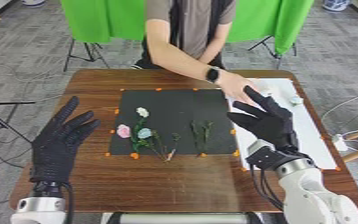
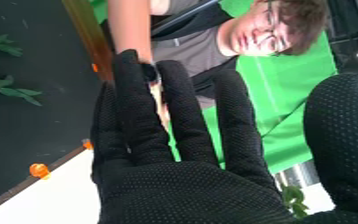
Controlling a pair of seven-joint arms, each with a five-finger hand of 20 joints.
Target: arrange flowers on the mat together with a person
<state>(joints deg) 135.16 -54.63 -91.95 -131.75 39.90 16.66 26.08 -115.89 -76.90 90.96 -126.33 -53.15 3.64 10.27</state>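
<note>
Black-gloved right hand (image 1: 269,120) right up close here, fingers straight and thumb well out, wide open with nothing in its grasp, poised over the white sheet (image 1: 316,135) beside the dark rectangular mat (image 1: 165,102). Across the brown wooden table (image 1: 184,187), a person's hand (image 1: 235,84) is stretched out close to those gloved fingertips; whether it holds anything, I can't tell. And the left hand (image 1: 58,146)? Open too, empty, fingers spread, out to the left of the mat. Now the flowers, all lying flat on the mat's left half: the white flower (image 1: 142,112) points toward the person, its green stem running back toward the robot, with the pink flower (image 1: 123,131) and pale blue flower (image 1: 144,133) nearer the robot. Thin green stems (image 1: 163,151) angle toward the near edge, and two leafy green sprigs (image 1: 206,134) lie to their right, long axes running near to far, almost side by side!
</note>
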